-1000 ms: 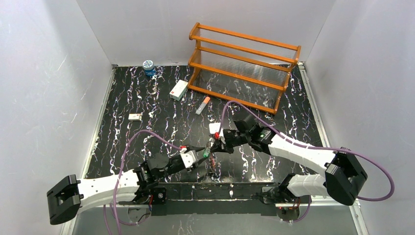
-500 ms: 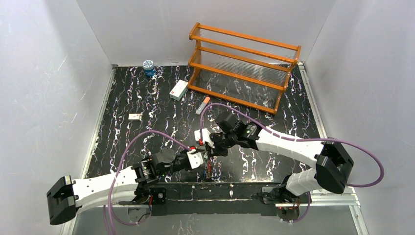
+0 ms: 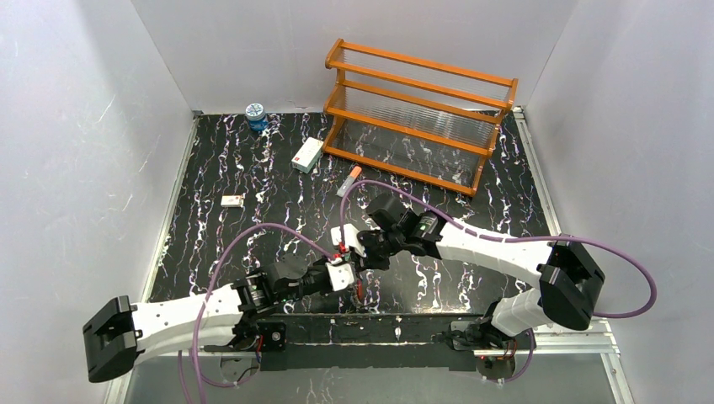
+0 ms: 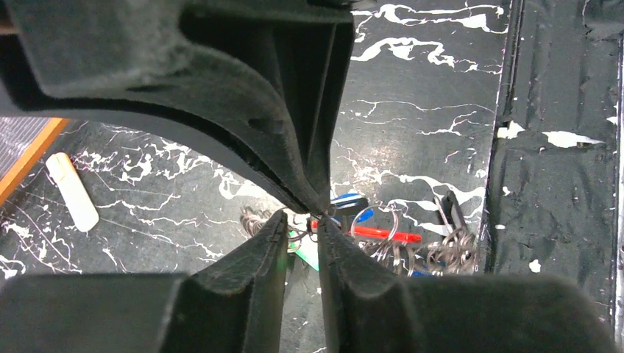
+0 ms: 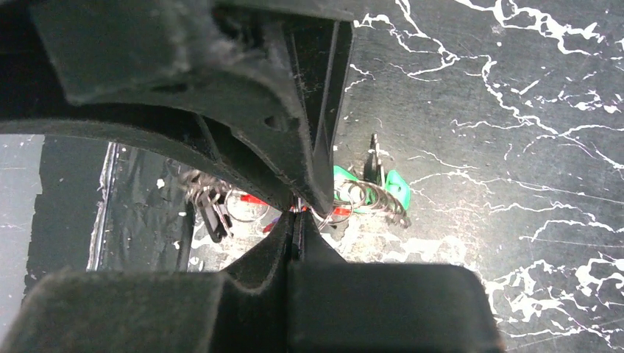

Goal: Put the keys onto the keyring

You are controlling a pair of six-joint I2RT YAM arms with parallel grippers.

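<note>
Meeting low over the desk (image 3: 253, 177) near its front edge, both claws hung above the heap of keys (image 5: 346, 190). The right claw (image 5: 298, 220) was closed tight, and it seemed to pinch the ring (image 4: 375, 235). The left claw (image 4: 302, 239) showed a thin gap; I could not tell if it held anything. I guessed the threading was not done yet.

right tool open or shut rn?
Shut. In the right wrist view the right tool has its fingers meeting at the tips, no gap, apparently pinching the keyring wire.
</note>
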